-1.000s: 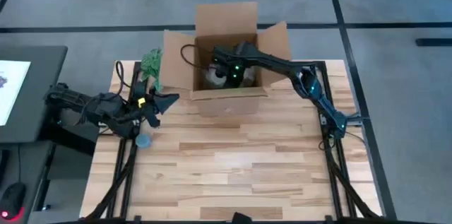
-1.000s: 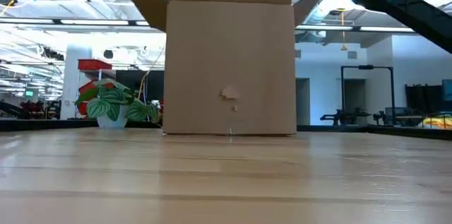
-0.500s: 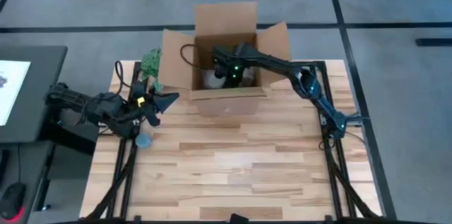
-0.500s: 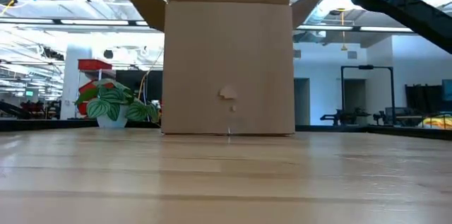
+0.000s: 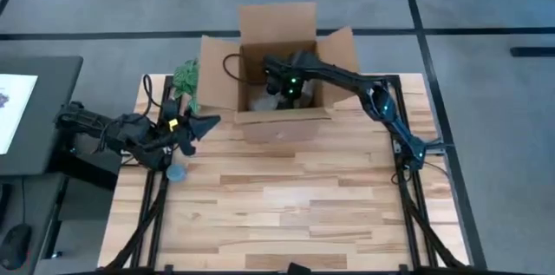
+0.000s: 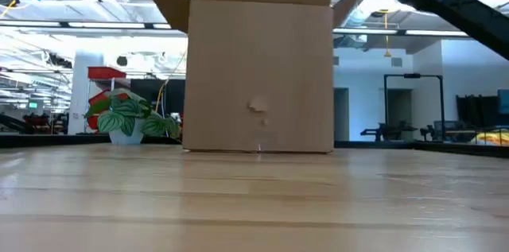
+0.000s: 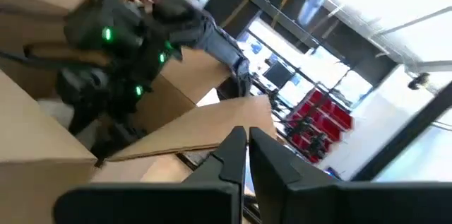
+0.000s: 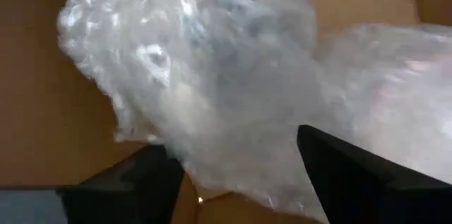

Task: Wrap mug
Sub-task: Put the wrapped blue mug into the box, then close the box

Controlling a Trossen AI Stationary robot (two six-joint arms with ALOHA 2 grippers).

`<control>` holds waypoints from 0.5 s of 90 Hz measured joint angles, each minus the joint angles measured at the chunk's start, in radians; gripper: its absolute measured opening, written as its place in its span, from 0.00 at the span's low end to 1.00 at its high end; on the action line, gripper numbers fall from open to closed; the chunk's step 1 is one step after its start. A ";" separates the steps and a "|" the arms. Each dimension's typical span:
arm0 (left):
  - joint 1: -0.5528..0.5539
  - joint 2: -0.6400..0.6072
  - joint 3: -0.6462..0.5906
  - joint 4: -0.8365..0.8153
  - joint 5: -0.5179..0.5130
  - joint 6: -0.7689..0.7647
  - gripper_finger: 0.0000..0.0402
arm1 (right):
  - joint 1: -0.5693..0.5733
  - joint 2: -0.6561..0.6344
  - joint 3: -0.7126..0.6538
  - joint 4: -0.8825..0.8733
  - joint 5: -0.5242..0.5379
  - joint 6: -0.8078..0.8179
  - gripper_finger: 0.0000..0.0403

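Right claw (image 8: 233, 174) down inside open cardboard box (image 5: 279, 75), dark fingers spread wide just short of crinkly clear bubble-wrap bundle (image 8: 233, 83) lying on box floor; mug orientation hidden under wrap. Left claw (image 7: 247, 146) pinched shut, hovering off box's left side over pale wood-plank counter (image 5: 286, 197).

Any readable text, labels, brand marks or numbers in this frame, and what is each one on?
None can be read.
Cardboard box: plain, with only a small scuff on its front, no print.
White sheet at the left edge of the high view: a faint mark, too small to read.
Bubble wrap in front of the right gripper: no label.
Red racks in the room: no legible signs.
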 joint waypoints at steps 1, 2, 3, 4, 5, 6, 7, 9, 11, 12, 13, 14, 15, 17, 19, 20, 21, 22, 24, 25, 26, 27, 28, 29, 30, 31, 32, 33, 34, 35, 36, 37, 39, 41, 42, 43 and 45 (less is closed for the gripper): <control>0.000 0.000 0.000 -0.002 0.005 -0.005 0.00 | 0.000 -0.004 0.002 -0.001 0.000 0.000 0.65; 0.000 0.000 0.000 -0.005 0.012 -0.010 0.00 | 0.000 -0.008 0.003 -0.002 -0.001 -0.001 0.65; 0.000 0.000 0.000 -0.008 0.018 -0.016 0.00 | 0.000 -0.012 0.004 -0.003 -0.001 -0.001 0.65; 0.000 0.000 0.000 -0.011 0.024 -0.022 0.00 | 0.000 -0.017 0.004 -0.003 0.000 -0.002 0.65; 0.000 0.000 0.000 -0.015 0.030 -0.027 0.00 | 0.000 -0.022 0.004 -0.002 0.000 -0.002 0.65; 0.000 0.000 0.000 -0.019 0.037 -0.032 0.00 | 0.000 -0.027 0.004 -0.001 0.000 -0.002 0.65; 0.000 0.000 0.000 -0.024 0.045 -0.037 0.00 | 0.000 -0.032 0.004 0.001 0.000 -0.002 0.65; 0.000 0.000 0.000 -0.032 0.057 -0.050 0.00 | 0.000 -0.043 0.004 0.007 -0.001 -0.001 0.65; 0.000 0.000 0.000 -0.042 0.068 -0.063 0.00 | 0.001 -0.054 0.004 0.013 -0.001 0.000 0.65; 0.000 0.000 0.000 -0.047 0.073 -0.070 0.00 | 0.001 -0.059 0.004 0.016 -0.001 0.002 0.65; 0.000 0.000 0.000 -0.053 0.078 -0.078 0.00 | 0.001 -0.064 0.005 0.016 -0.001 0.002 0.65; 0.000 0.000 0.000 -0.059 0.083 -0.085 0.00 | 0.001 -0.070 0.005 0.017 -0.001 0.003 0.65; 0.000 0.000 0.000 -0.065 0.088 -0.091 0.00 | 0.001 -0.076 0.005 0.017 -0.001 0.003 0.65; 0.000 0.000 0.000 -0.077 0.098 -0.104 0.00 | 0.001 -0.089 0.005 0.020 0.000 0.002 0.65; 0.000 0.000 0.000 -0.086 0.106 -0.120 0.00 | 0.001 -0.102 0.004 0.023 -0.001 0.002 0.65; 0.000 0.000 0.000 -0.091 0.110 -0.127 0.00 | 0.001 -0.108 0.004 0.024 -0.001 0.002 0.65; 0.000 0.000 0.000 -0.096 0.115 -0.133 0.00 | 0.001 -0.114 0.004 0.026 0.000 0.002 0.65; 0.000 0.000 0.000 -0.102 0.119 -0.139 0.00 | 0.001 -0.121 0.004 0.027 0.000 0.002 0.65; 0.000 0.000 0.000 -0.114 0.128 -0.151 0.00 | 0.001 -0.134 0.004 0.030 -0.001 0.002 0.65; 0.000 0.000 0.000 -0.121 0.132 -0.156 0.00 | 0.001 -0.141 0.004 0.032 0.000 0.001 0.65; 0.000 0.000 0.000 -0.126 0.136 -0.162 0.00 | 0.001 -0.147 0.004 0.034 -0.001 0.001 0.65; 0.000 0.000 0.000 -0.132 0.141 -0.168 0.00 | 0.001 -0.154 0.004 0.036 -0.001 0.000 0.65; 0.000 0.000 0.000 -0.138 0.146 -0.174 0.00 | 0.001 -0.161 0.004 0.036 -0.001 -0.001 0.65; 0.000 0.000 0.000 -0.143 0.149 -0.179 0.00 | 0.001 -0.168 0.004 0.037 -0.002 -0.002 0.65; 0.000 0.000 0.000 -0.149 0.150 -0.184 0.00 | 0.001 -0.176 0.004 0.037 -0.002 -0.002 0.65; 0.000 0.000 0.000 -0.155 0.152 -0.188 0.00 | 0.001 -0.183 0.004 0.038 -0.003 -0.003 0.65; 0.000 0.000 0.000 -0.161 0.153 -0.192 0.00 | 0.001 -0.190 0.004 0.040 -0.003 -0.005 0.65; 0.000 0.000 0.000 -0.166 0.154 -0.196 0.00 | 0.001 -0.198 0.004 0.042 -0.003 -0.007 0.65; 0.000 0.000 0.000 -0.171 0.155 -0.199 0.00 | 0.001 -0.205 0.004 0.045 -0.003 -0.009 0.64; 0.000 0.000 0.000 -0.176 0.156 -0.201 0.00 | 0.001 -0.212 0.004 0.049 -0.003 -0.012 0.64; 0.000 0.000 0.000 -0.181 0.157 -0.202 0.00 | 0.001 -0.219 0.004 0.052 -0.003 -0.015 0.64; 0.000 0.000 0.000 -0.185 0.157 -0.204 0.00 | 0.001 -0.227 0.004 0.054 -0.004 -0.018 0.64; 0.000 0.000 0.000 -0.191 0.158 -0.207 0.00 | 0.001 -0.242 0.004 0.058 -0.004 -0.024 0.64; 0.000 0.000 0.000 -0.198 0.158 -0.208 0.00 | 0.001 -0.259 0.004 0.059 -0.004 -0.030 0.64; 0.000 0.000 0.000 -0.201 0.158 -0.210 0.00 | 0.001 -0.268 0.004 0.060 -0.004 -0.033 0.64; 0.000 0.000 0.000 -0.205 0.158 -0.212 0.00 | 0.001 -0.276 0.004 0.062 -0.004 -0.036 0.64; 0.000 0.000 0.000 -0.211 0.157 -0.214 0.00 | 0.001 -0.293 0.004 0.067 -0.004 -0.041 0.64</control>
